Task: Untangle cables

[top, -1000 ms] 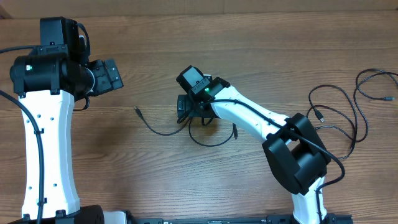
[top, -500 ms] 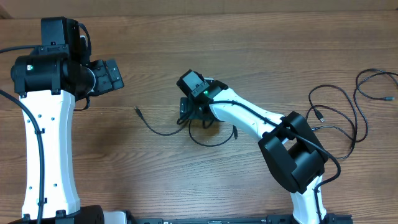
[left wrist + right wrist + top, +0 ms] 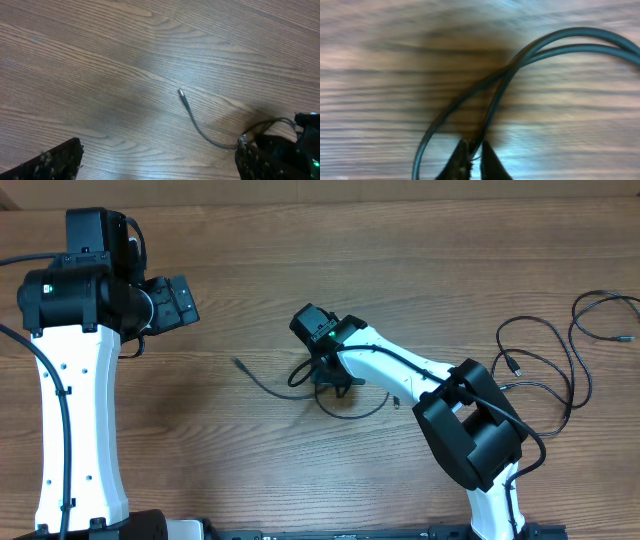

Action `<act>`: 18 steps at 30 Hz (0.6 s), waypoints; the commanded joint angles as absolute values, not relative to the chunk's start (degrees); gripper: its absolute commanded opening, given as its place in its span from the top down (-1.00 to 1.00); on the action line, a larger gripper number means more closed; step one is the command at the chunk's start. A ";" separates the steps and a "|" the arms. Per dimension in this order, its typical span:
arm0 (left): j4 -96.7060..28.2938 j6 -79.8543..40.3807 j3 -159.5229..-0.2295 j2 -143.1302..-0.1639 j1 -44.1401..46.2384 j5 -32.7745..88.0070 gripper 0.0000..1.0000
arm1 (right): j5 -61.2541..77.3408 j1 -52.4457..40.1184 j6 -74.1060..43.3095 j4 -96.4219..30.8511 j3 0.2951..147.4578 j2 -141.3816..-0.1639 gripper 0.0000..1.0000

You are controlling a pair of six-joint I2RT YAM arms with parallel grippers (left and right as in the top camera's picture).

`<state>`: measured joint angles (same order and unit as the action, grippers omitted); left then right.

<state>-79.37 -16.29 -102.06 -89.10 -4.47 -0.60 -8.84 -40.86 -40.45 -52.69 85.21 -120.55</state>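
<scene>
Right gripper [image 3: 474, 159] clamped on black cable [image 3: 511, 66], one looped strand between its tips.

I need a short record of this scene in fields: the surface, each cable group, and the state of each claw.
Surface: brown wooden table
Middle cable: thin black cord with small plug end, its strands crossing each other
Right claw: shut on the middle cord
Left claw: open, holding nothing, away from the cord
Other cables: loose thin black cords at the table's right side, untouched by either claw
</scene>
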 commanded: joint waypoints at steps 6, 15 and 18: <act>-79.59 -15.42 -103.02 -88.38 -4.03 0.12 -0.93 | -14.15 -35.35 -40.64 -60.05 91.44 -115.20 0.93; -79.61 -15.40 -103.02 -88.38 -4.03 0.05 -0.94 | -17.96 -22.15 -31.33 -64.47 98.70 -103.18 0.93; -79.59 -15.40 -103.02 -88.38 -4.03 0.08 -0.94 | -15.31 -16.62 -26.81 -66.08 102.00 -100.53 0.93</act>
